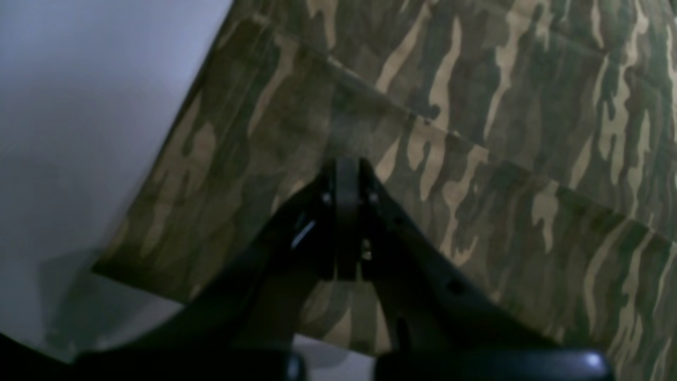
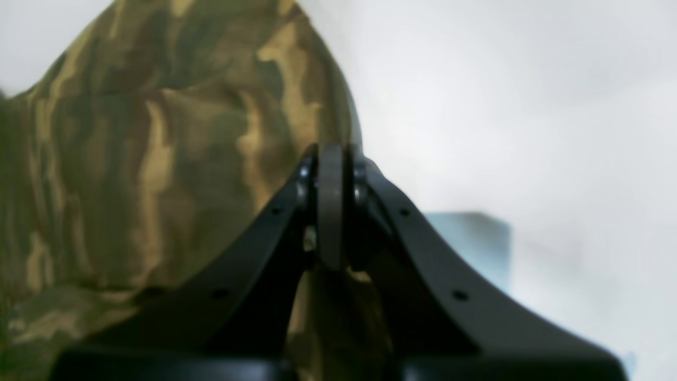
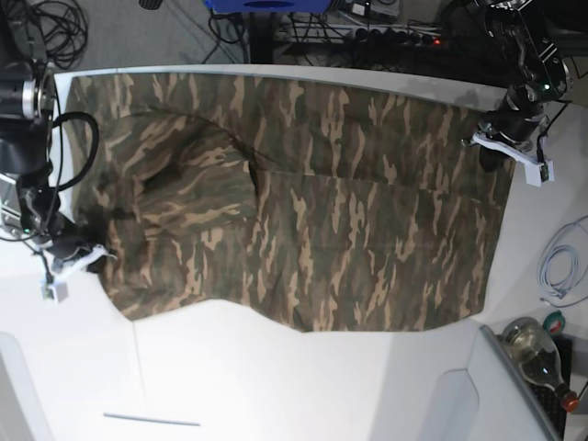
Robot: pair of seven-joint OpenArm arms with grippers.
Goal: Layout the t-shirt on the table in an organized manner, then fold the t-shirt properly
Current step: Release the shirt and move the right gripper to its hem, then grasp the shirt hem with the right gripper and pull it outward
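In the left wrist view, the left gripper (image 1: 346,174) has its jaws pressed together, empty, above the camouflage t-shirt (image 1: 476,132) near its edge; the white table (image 1: 79,132) shows beside it.

In the right wrist view, the right gripper (image 2: 330,159) is clamped onto a raised edge of the t-shirt (image 2: 158,159).

In the base view, the t-shirt (image 3: 312,202) lies spread across the table (image 3: 276,367), held at one end; a bottle (image 3: 537,354) lies at the corner.
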